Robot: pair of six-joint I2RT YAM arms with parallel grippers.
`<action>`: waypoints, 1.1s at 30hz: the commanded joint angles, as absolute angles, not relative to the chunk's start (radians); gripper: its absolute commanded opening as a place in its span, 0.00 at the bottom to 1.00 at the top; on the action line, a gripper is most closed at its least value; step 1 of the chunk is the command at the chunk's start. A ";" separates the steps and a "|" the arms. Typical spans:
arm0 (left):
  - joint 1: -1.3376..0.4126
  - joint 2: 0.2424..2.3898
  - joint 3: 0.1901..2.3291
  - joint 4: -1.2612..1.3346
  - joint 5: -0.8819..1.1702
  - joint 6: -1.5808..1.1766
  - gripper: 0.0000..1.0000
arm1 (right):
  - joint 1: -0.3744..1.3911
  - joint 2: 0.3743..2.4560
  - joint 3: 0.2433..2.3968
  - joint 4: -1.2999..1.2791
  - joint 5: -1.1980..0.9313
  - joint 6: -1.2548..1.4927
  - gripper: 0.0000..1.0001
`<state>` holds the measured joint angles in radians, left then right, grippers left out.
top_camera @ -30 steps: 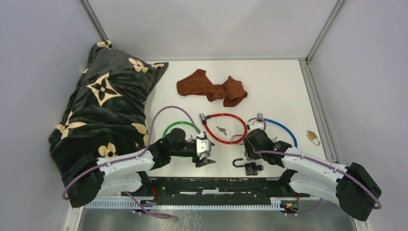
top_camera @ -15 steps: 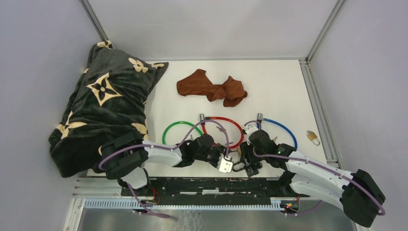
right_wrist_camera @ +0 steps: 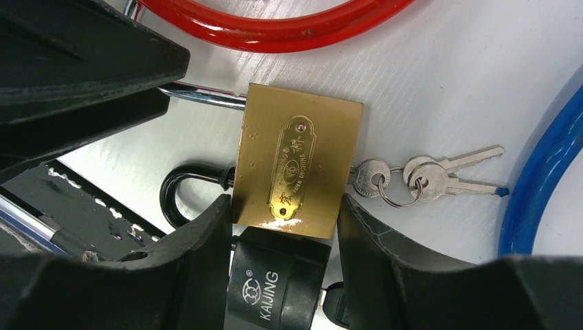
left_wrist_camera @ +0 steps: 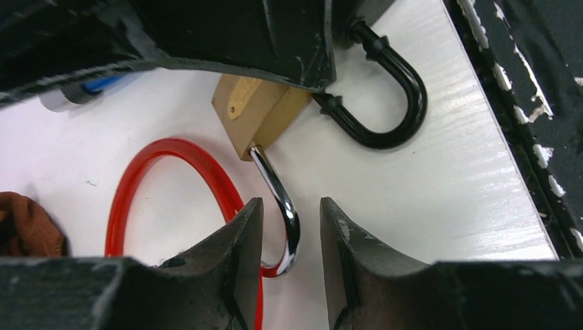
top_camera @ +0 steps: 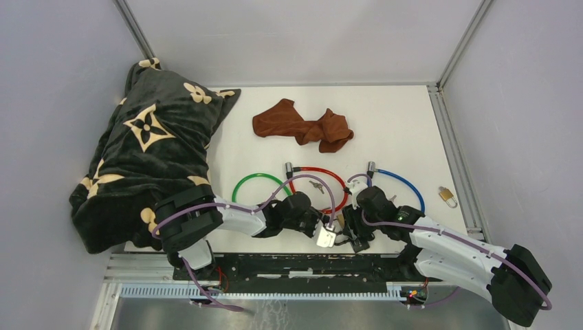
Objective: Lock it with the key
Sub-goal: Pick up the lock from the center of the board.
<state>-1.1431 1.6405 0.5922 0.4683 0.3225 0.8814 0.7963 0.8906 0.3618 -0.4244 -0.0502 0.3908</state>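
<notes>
A brass padlock [right_wrist_camera: 295, 165] lies on the white table with its chrome shackle [left_wrist_camera: 278, 189] swung open. A bunch of keys [right_wrist_camera: 412, 180] sticks out of its keyhole end. My right gripper [right_wrist_camera: 282, 203] is shut on the brass body, one finger against each side. My left gripper [left_wrist_camera: 290, 206] stands open around the shackle, with a gap showing on both sides of it. A black padlock [right_wrist_camera: 282, 289] with an open shackle [left_wrist_camera: 395, 103] lies under the right gripper. In the top view both grippers [top_camera: 326, 237] [top_camera: 352, 230] meet near the table's front edge.
A red cable loop [top_camera: 337, 180] with a loose key [top_camera: 316, 185] inside, a green loop [top_camera: 247, 184] and a blue loop [top_camera: 405, 184] lie just behind. Further off are a brown cloth [top_camera: 302, 125], a black patterned blanket [top_camera: 151, 158] at left, and a small brass padlock [top_camera: 447, 196] at right.
My left arm swung right from beside the green loop to the brass padlock, and its jaws narrowed around the shackle. The right gripper shifted slightly toward the front edge.
</notes>
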 commanded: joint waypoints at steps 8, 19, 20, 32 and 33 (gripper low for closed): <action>-1.144 1.695 0.630 0.478 0.291 0.949 0.45 | 0.801 0.852 0.381 -0.377 -0.121 0.395 0.00; -1.142 1.693 0.617 0.446 0.300 1.015 0.17 | 0.801 0.819 0.371 -0.367 -0.140 0.404 0.00; -1.142 1.690 0.617 0.450 0.296 1.016 0.09 | 0.801 0.817 0.371 -0.364 -0.140 0.405 0.00; -1.142 1.528 0.648 0.428 0.298 0.671 0.02 | 0.795 0.731 0.380 -0.358 -0.070 0.357 0.79; -1.138 1.504 0.656 0.412 0.307 0.598 0.02 | 0.792 0.707 0.371 -0.334 -0.060 0.345 0.83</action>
<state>-1.1416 1.6188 0.6109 0.4320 0.2806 0.8410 0.7918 0.7856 0.3550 -0.4240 -0.0860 0.4110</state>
